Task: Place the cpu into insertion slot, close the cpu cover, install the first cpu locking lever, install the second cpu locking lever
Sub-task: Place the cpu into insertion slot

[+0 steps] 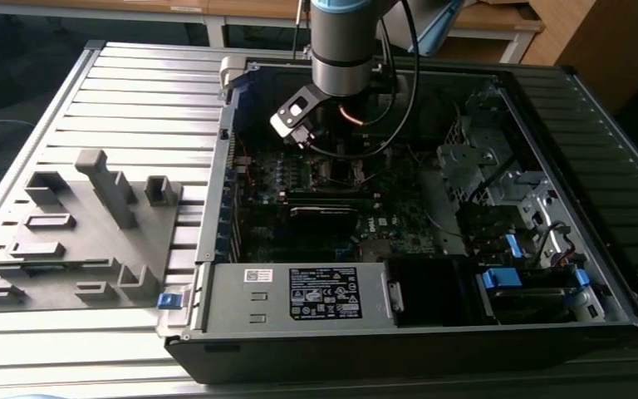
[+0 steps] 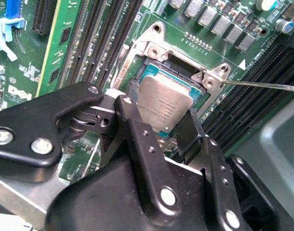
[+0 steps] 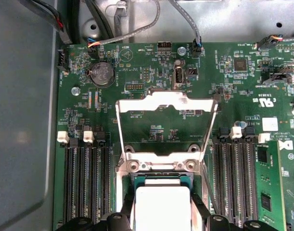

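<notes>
The cpu (image 2: 163, 107) is a flat square chip with a silvery top, and my gripper (image 2: 161, 122) is shut on its two opposite edges. It hangs low over the insertion slot (image 2: 173, 66), a dark square socket in a silver rim on the green board. Whether the chip touches the socket I cannot tell. In the first wrist view the cpu (image 3: 162, 207) sits between the black fingers (image 3: 198, 211). The cpu cover (image 3: 166, 102), a thin silver frame, is swung open away from the socket. A thin wire locking lever (image 2: 262, 85) sticks out sideways from the rim. In the exterior view the gripper (image 1: 336, 145) reaches down into the case.
Long black memory slots (image 3: 86, 183) flank the socket on both sides. A round coin battery (image 3: 100, 73) and cable plugs (image 3: 197, 46) sit beyond the cover. The open computer case (image 1: 408, 316) lies on a slatted grey table, with a grey parts fixture (image 1: 80, 233) at the exterior view's left.
</notes>
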Tool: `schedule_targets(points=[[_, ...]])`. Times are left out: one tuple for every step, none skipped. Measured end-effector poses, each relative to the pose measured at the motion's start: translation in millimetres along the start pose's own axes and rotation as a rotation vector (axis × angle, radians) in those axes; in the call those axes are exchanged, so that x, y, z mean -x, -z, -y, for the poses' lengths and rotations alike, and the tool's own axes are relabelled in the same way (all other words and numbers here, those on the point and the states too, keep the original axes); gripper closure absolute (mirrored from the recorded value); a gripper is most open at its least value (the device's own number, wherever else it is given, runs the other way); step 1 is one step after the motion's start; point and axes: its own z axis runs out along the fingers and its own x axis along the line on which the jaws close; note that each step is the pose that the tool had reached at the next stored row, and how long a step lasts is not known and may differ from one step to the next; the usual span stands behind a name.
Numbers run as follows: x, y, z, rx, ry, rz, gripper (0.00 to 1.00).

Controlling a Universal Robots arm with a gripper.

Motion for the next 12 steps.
schedule_targets(points=[[-0.1,-0.1,0.0,0.0002,0.000,-0.0002,0.46],[-0.1,-0.2,0.0,0.0003,0.000,-0.0004,0.46],[-0.1,-0.2,0.0,0.0003,0.000,-0.0004,0.46],[-0.1,-0.3,0.0,0.0003,0.000,-0.0005,0.46],[-0.1,-0.3,0.0,0.0003,0.000,-0.0004,0.46],[-0.1,-0.3,0.0,0.0003,0.000,-0.0004,0.46],[-0.1,-0.3,0.0,0.0003,0.000,-0.0004,0.46],[-0.1,-0.4,0.0,0.0003,0.000,-0.0005,0.46],[-0.1,-0.4,0.0,0.0004,0.000,-0.0005,0.46],[-0.2,-0.7,-0.1,0.0008,0.000,-0.0011,0.46],[-0.3,-0.9,-0.1,0.0011,0.000,-0.0016,0.45],[-0.3,-0.8,-0.1,0.0008,0.000,-0.0013,0.45]])
